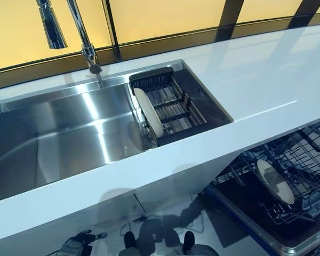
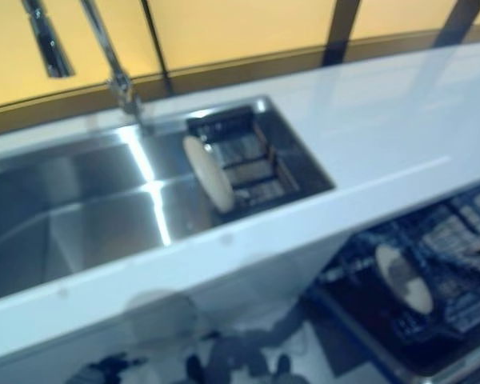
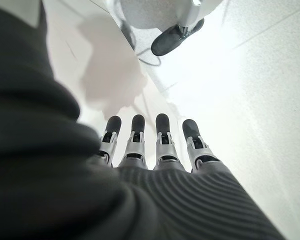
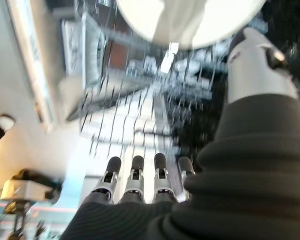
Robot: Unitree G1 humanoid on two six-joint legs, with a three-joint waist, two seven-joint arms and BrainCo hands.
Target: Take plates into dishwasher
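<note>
Nearest, hanging low at seven o'clock, left hand (image 1: 81, 241) with fingers (image 3: 163, 141) straight and slightly apart, holding nothing. Right hand (image 4: 140, 187) likewise holding its fingers straight and empty over the dishwasher rack (image 1: 304, 160). Standing on edge in that rack at four o'clock, one plate (image 1: 275, 182). Farther off, leaning at twelve o'clock in the dark drying basket (image 1: 173, 109) inside the steel sink (image 1: 58, 138), another plate (image 1: 148, 112). Beyond, rising at eleven o'clock, the tap (image 1: 82, 37).

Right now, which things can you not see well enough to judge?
- Right hand: absent from both eye views; thumb partly behind its cover.
- Left hand: cut by the left eye view's bottom edge.
- Sink plate: lower edge hidden in the rack.
- Dishwasher plate: partly behind wires.
</note>
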